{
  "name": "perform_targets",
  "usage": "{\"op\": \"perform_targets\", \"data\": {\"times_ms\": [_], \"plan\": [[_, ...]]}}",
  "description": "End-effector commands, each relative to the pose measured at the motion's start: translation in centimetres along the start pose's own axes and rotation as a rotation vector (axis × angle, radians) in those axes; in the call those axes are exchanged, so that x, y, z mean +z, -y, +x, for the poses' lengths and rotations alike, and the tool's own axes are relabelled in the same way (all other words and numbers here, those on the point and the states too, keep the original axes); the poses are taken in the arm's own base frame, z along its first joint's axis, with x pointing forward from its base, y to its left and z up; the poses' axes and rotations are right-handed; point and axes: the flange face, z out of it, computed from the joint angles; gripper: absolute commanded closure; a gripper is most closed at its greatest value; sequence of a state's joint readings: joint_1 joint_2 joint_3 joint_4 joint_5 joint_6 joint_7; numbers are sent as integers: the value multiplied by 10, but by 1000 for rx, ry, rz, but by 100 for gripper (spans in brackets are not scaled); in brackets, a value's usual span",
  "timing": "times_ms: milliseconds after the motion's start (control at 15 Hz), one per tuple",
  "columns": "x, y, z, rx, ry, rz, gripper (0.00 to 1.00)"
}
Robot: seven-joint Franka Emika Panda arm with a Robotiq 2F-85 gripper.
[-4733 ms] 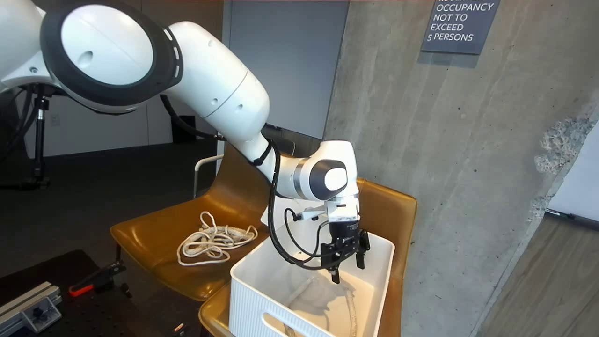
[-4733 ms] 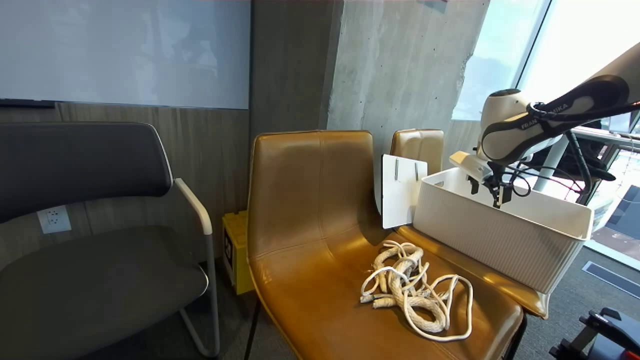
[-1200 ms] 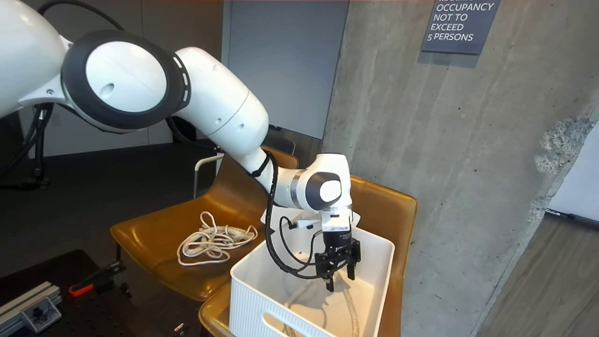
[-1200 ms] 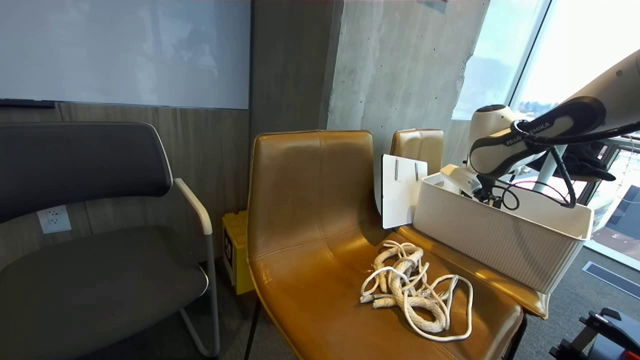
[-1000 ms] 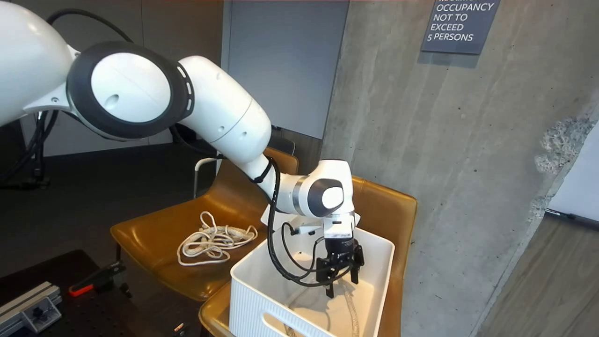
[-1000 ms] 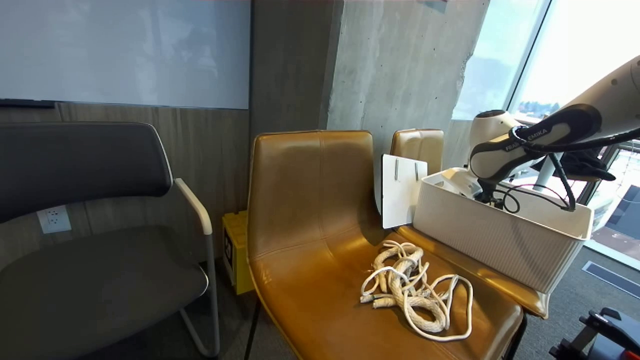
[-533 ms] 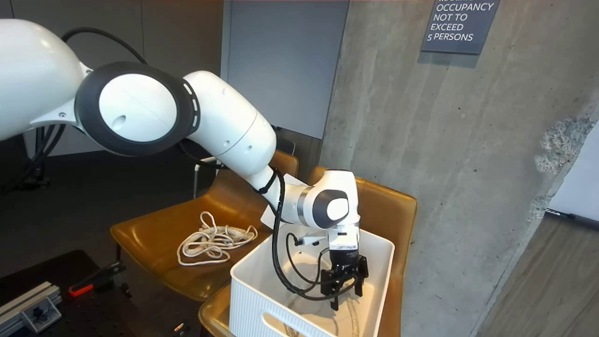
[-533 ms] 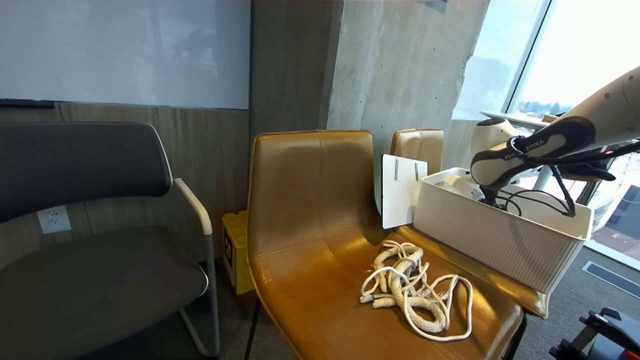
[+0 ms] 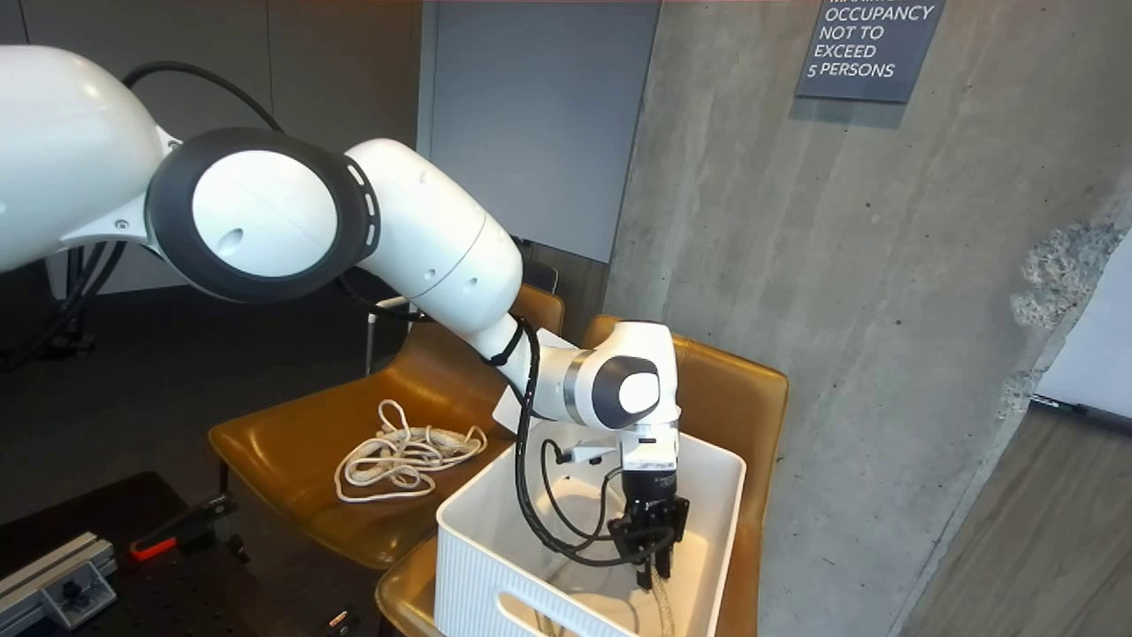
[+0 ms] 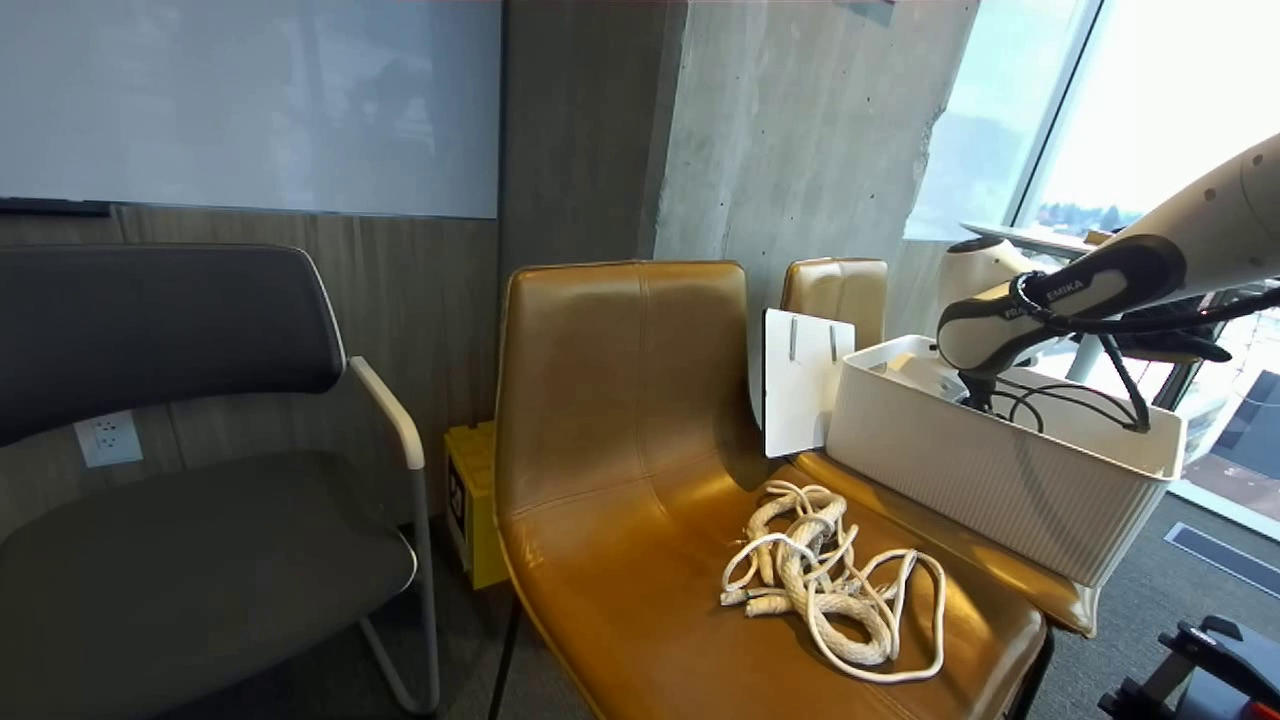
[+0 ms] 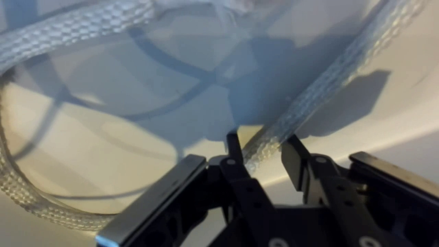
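A black two-finger gripper (image 11: 263,138) hangs inside a white ribbed rectangular bin (image 9: 469,571), its jaws partway apart, clamping nothing; a pale braided rope (image 11: 325,87) lies between them, slanting toward upper right in the wrist view.

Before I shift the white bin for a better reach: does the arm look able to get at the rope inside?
Likely yes: in the wrist view the end effector has its jaws apart on either side of the rope, with nothing visible blocking them; contact is unclear.
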State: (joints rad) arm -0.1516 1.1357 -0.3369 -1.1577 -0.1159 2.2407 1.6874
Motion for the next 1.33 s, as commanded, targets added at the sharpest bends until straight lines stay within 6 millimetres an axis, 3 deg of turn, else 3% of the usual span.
{"op": "perform_targets", "data": {"times_ms": [0, 67, 200, 400, 733, 1067, 1267], "plan": [[-2, 4, -3, -17, 2, -2, 94], [-5, 5, -3, -18, 3, 0, 100], [-12, 6, -3, -21, 12, 4, 100], [-44, 6, -7, -39, 24, 21, 97], [-145, 6, -20, -118, 48, 68, 97], [-260, -1, -8, -172, 35, 158, 97], [-318, -16, -9, -197, 11, 224, 97]]}}
